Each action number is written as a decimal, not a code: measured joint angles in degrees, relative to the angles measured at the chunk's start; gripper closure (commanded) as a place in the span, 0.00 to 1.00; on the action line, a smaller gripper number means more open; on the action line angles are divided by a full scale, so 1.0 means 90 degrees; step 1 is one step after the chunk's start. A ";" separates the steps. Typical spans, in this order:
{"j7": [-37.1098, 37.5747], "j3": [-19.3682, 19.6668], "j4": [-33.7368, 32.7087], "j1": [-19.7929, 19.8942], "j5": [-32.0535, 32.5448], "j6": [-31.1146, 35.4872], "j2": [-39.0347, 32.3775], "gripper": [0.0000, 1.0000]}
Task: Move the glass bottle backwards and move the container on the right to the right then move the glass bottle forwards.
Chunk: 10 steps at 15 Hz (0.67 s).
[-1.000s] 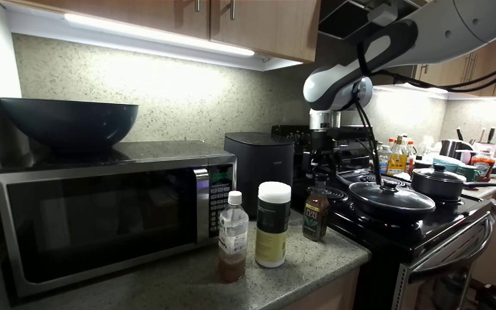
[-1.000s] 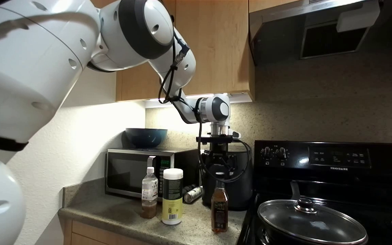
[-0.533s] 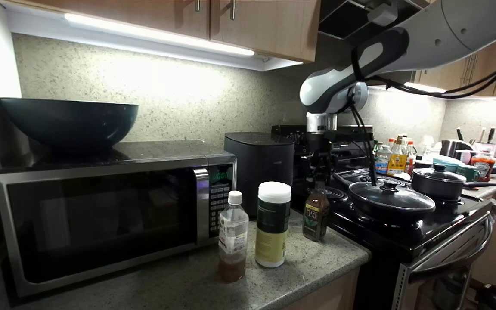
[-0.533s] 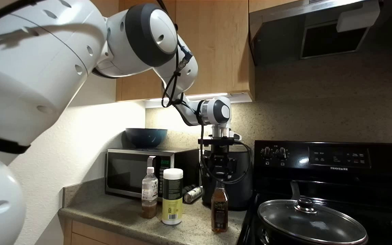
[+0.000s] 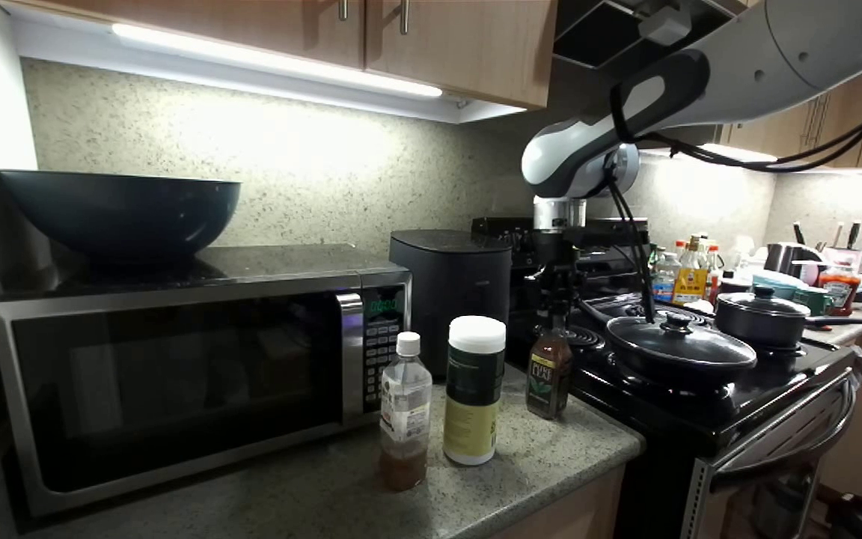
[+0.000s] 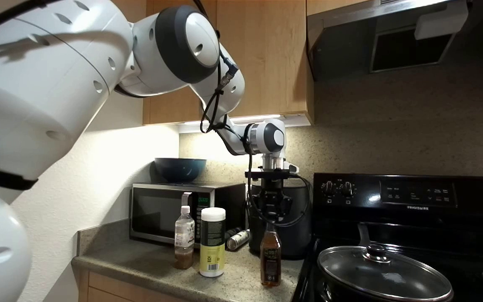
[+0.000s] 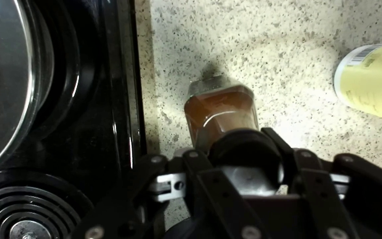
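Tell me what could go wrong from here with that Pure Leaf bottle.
The pincer straddles only the capped top of the glass bottle, grip unconfirmed, so the bottle might tip or slip when moved. It stands near the stove, so a sideways drift could knock the two together. The tall, narrow white-lidded container could topple if bumped.

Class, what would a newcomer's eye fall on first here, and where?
Probably the big white robot arm, filling the upper left of an exterior view. Its tool is at the top of the brown bottle beside the stove. Next, likely the wide dark bowl on the microwave.
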State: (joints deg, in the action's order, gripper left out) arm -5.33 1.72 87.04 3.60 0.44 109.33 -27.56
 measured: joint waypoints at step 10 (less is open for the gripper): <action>0.1316 0.0001 0.0086 -0.0587 0.0090 0.0008 0.0331 0.82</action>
State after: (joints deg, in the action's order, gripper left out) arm 6.52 1.73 87.81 -1.68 1.25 109.39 -24.58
